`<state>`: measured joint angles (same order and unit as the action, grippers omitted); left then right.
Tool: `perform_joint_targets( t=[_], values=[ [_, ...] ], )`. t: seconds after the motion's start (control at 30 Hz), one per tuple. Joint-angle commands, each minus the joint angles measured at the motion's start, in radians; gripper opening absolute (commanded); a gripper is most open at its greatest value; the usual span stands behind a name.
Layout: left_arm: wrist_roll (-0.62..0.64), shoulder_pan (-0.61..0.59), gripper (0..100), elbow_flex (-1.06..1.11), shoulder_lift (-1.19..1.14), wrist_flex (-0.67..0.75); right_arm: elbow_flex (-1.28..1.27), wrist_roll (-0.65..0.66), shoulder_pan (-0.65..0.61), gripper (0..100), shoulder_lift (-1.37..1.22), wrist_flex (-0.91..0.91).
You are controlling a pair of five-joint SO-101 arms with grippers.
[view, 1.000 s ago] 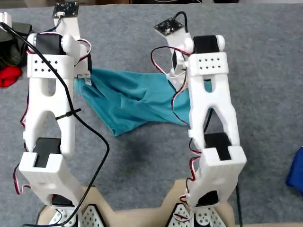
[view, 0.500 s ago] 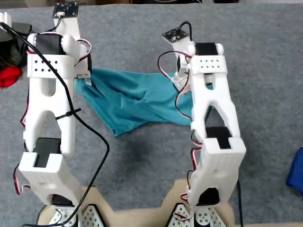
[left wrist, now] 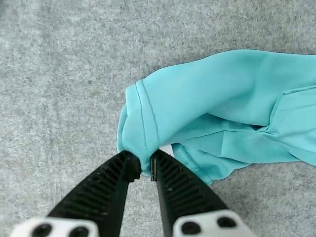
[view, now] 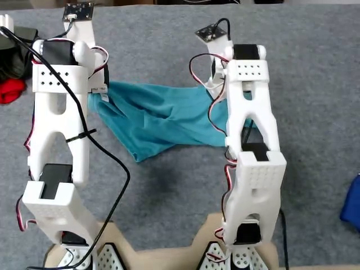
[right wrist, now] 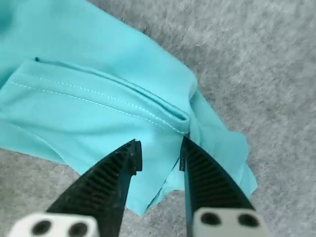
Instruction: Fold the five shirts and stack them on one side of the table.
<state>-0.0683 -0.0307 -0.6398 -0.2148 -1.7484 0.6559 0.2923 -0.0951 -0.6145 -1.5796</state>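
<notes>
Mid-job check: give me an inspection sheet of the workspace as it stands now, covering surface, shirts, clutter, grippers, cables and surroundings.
Surface: grey mat, wooden board by the arm bases.
Job's things: teal shirt, crumpled and unfolded, lying between the two arms.
Clutter: red cloth and a dark item at one edge, blue cloth at the opposite edge; cannot tell whether they are shirts.
Grippers: left gripper shut on a hemmed fold of the shirt; right gripper open over a stitched seam.
Cables: black cable draped across the left arm; wires along the right arm, over the shirt.
Surroundings: dark and brown objects and a pale cable beyond the mat's far edge.
</notes>
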Motion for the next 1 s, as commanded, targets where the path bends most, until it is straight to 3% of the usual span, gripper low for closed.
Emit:
perform_joint_targets(
  t=[0.0,0.47,0.63,0.97],
  values=[
    [-0.002,0.005,2,-0.002,0.007,-0.009,0.102,0.008,0.015,15.1,-0.015,-0.025],
    [-0.002,0.005,2,-0.002,0.007,-0.009,0.308,0.006,0.013,15.0,-0.154,-0.083],
    [-0.002,0.005,2,-0.002,0.007,-0.009,0.306,0.008,0.008,8.3,-0.166,-0.083],
    [-0.002,0.005,2,-0.002,0.005,-0.009,0.312,0.002,0.013,5.1,-0.166,-0.083]
  ],
)
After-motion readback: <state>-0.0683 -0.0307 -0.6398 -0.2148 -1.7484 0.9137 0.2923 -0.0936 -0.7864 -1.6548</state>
